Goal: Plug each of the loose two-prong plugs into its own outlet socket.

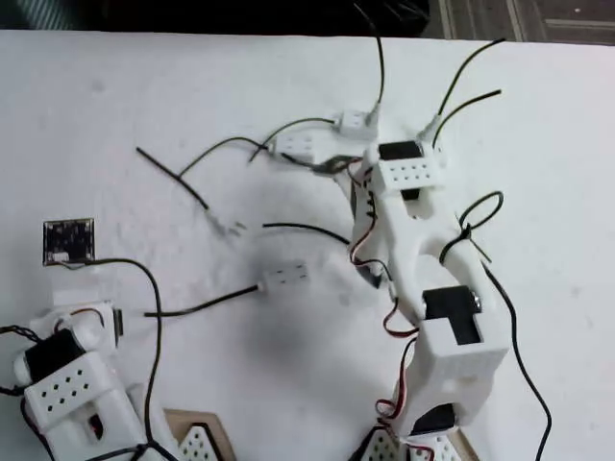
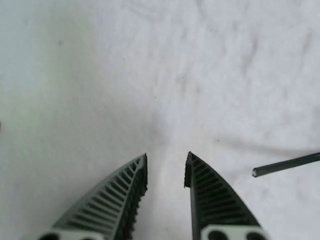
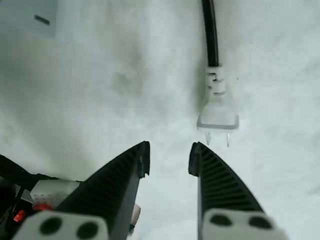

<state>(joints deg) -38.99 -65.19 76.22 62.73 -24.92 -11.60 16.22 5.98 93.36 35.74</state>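
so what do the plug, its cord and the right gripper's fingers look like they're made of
The plug looks like pale moulded plastic, slightly see-through at the base. Its prongs are thin and grey, probably metal. The cord is black with a smooth, faintly shiny sheath, likely rubber or vinyl. The right gripper's fingers look like dark matte plastic, ribbed, perhaps printed.

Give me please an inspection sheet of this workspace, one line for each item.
Surface: white table, slightly mottled.
Job's things: two-prong plug unplugged, prongs toward the right claw; socket block lying mid-table.
Camera: dark square circuit board, on the left arm.
Grippers: left claw open, holding nothing; right claw open, holding nothing.
Cables: black cables loose across the table.
Surroundings: dark area beyond the far edge.
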